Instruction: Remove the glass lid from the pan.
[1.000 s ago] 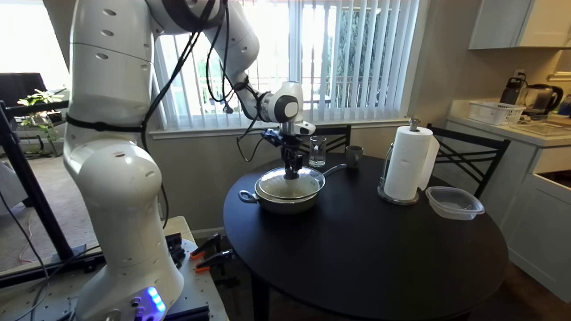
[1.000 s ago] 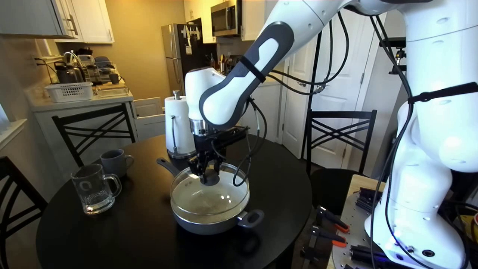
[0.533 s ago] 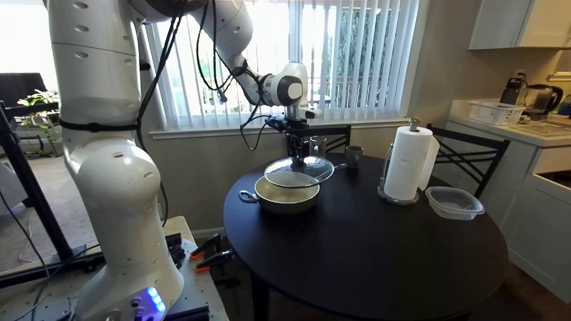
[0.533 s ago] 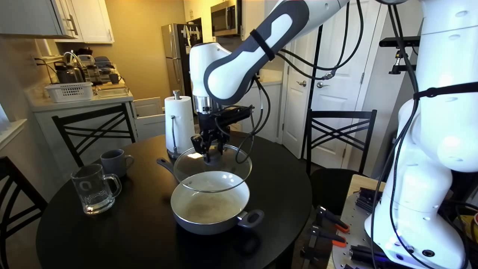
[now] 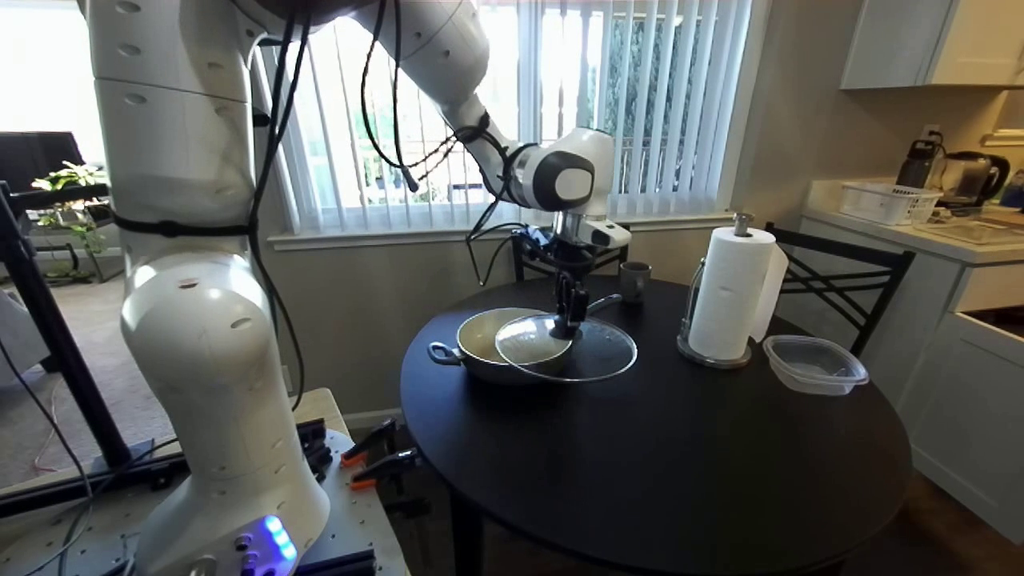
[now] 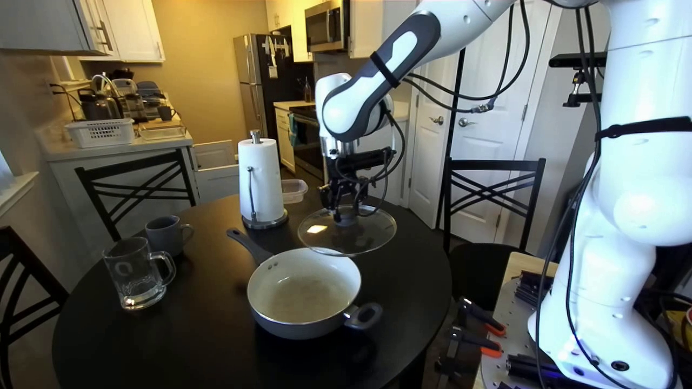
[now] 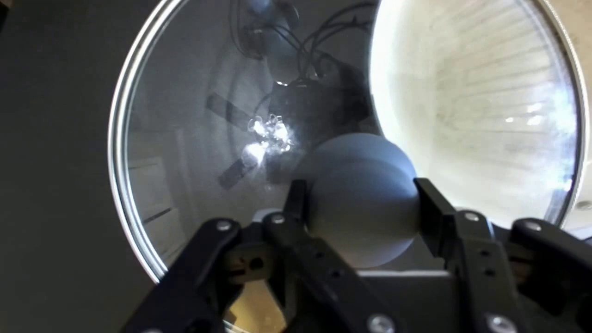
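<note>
The pan (image 5: 492, 370) stands on the dark round table, open at the top; its pale inside (image 6: 303, 294) shows in an exterior view. My gripper (image 5: 568, 324) is shut on the dark knob of the clear glass lid (image 5: 596, 352). In an exterior view the gripper (image 6: 346, 213) holds the lid (image 6: 365, 235) above the table, beyond the pan's far rim. In the wrist view the gripper's fingers (image 7: 360, 185) press both sides of the round knob. The lid (image 7: 194, 115) fills much of that view, and the pan (image 7: 462, 92) shows through part of the glass.
A paper towel roll (image 6: 261, 181) on a stand, a clear plastic container (image 5: 814, 364), a glass mug (image 6: 138, 273) and a grey mug (image 6: 168, 235) stand on the table (image 5: 680, 472). The pan's long handle (image 6: 246, 243) points toward the towel roll.
The lid rose from over the pan, then moved sideways off it and lower, held by my gripper. The pan has stayed in place and its inside is now largely uncovered.
</note>
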`<control>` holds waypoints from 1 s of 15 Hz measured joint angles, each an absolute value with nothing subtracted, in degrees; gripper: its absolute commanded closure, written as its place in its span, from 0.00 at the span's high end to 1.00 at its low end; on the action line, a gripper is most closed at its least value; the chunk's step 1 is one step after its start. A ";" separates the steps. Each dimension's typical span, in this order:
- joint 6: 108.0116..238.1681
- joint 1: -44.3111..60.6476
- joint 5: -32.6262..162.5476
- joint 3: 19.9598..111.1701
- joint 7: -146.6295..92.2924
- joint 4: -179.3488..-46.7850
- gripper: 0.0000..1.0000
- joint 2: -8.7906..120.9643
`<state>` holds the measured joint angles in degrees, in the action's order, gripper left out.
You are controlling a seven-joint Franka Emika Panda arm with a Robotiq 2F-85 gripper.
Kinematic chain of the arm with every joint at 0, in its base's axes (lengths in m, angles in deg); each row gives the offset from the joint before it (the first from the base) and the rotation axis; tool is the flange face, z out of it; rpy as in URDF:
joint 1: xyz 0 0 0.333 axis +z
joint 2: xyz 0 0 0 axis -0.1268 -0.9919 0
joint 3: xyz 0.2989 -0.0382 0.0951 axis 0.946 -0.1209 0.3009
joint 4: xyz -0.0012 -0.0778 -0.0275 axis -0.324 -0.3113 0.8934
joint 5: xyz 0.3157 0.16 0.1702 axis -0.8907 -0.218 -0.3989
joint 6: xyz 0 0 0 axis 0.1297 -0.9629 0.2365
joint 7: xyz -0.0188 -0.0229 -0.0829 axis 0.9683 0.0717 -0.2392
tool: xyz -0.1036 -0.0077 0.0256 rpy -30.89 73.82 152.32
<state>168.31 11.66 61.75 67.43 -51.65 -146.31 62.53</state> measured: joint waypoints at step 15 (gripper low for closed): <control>176.57 4.51 58.98 63.38 -47.08 -150.45 0.34 56.10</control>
